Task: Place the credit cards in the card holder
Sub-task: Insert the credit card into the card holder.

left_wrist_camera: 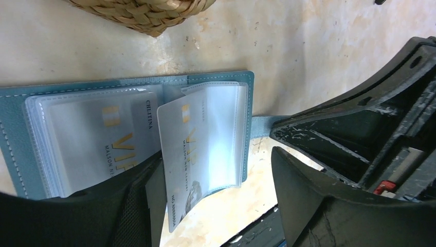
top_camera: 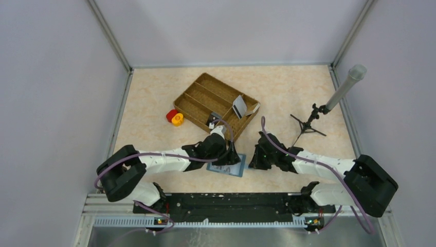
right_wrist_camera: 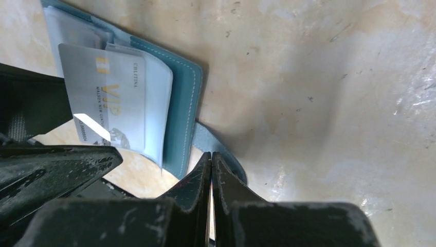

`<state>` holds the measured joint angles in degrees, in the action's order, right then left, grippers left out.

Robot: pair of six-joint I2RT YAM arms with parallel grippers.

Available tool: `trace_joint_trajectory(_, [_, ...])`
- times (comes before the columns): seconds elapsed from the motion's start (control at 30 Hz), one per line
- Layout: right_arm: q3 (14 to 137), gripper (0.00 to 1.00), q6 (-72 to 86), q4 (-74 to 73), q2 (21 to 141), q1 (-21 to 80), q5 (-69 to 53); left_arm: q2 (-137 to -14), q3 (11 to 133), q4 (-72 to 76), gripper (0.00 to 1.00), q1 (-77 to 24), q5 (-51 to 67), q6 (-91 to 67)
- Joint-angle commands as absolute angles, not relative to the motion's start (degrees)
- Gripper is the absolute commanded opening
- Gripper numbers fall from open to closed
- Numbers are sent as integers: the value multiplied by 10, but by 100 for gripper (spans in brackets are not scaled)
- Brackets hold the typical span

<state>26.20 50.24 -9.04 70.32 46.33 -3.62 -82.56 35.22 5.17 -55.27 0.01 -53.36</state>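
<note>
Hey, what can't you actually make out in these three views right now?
1. Top view: the left gripper covers most of the card holder, hiding its contents.
2. Top view: the credit cards in the woven tray are too small to count.
3. Right wrist view: the shut right gripper hides the end of the tab; pinched or merely pressed, unclear.

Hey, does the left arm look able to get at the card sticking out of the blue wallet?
Probably yes. The left gripper hangs open right at the card holder, and the half-inserted card lies uncovered between its jaws, nothing blocking it.
</note>
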Motion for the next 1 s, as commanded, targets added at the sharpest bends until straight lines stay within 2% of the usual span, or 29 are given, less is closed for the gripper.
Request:
trace_joint_trajectory(0.0, [261,1,510,-75,669,468,-42,-792,383,3,75,-557,-22,-501])
trace_joint_trajectory(0.17, [275,15,503,-133,631,468,-20,-782,398,-37,79,-557,-20,-487])
trace_joint_trajectory(0.33, [268,38,506,-165,591,468,-3,-792,399,-36,80,-557,-7,-485])
trace_joint_trajectory(0.4, [261,44,507,-160,589,468,-3,-801,399,-36,80,-557,-4,-487])
trace_joint_trajectory(0.63, [259,39,508,-139,628,468,-13,-794,405,-55,82,-559,-18,-482])
trace_joint_trajectory(0.83, [254,27,509,-128,633,468,-18,-776,418,-82,85,-560,-24,-468])
trace_joint_trajectory(0.97, [245,16,512,-113,638,468,-19,-772,414,-84,86,-560,-21,-471])
